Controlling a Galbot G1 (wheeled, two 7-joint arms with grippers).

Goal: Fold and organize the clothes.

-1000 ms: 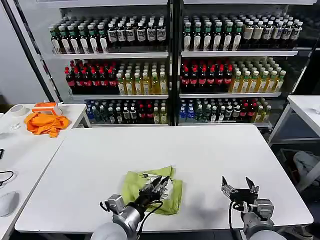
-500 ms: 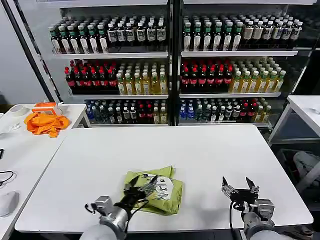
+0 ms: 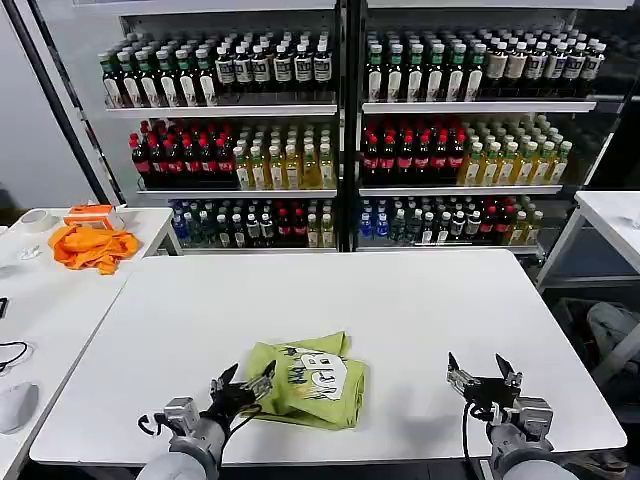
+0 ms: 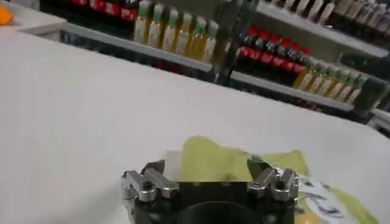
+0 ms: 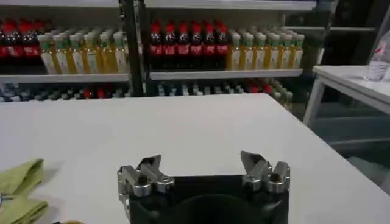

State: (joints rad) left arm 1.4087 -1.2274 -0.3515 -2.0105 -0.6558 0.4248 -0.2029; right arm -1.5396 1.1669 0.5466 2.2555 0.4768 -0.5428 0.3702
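The lime-green T-shirt (image 3: 310, 380) lies folded into a small packet near the white table's front edge, its white cartoon print facing up. My left gripper (image 3: 243, 380) is open just to the left of the packet, holding nothing. From the left wrist view the green cloth (image 4: 225, 161) lies just beyond the open left gripper (image 4: 208, 167). At the front right my right gripper (image 3: 484, 368) hovers open and empty, well clear of the shirt. In the right wrist view a corner of the shirt (image 5: 18, 189) shows far off to the side of the right gripper (image 5: 201, 163).
The white table (image 3: 400, 300) has wide bare surface behind and beside the shirt. An orange cloth (image 3: 93, 245) lies on a side table at the left. Shelves of bottles (image 3: 340, 130) stand behind. Another white table (image 3: 615, 215) is at the right.
My left gripper has drawn back off the shirt toward the front left. The folded packet stays put with the print now uncovered. The right gripper barely moved.
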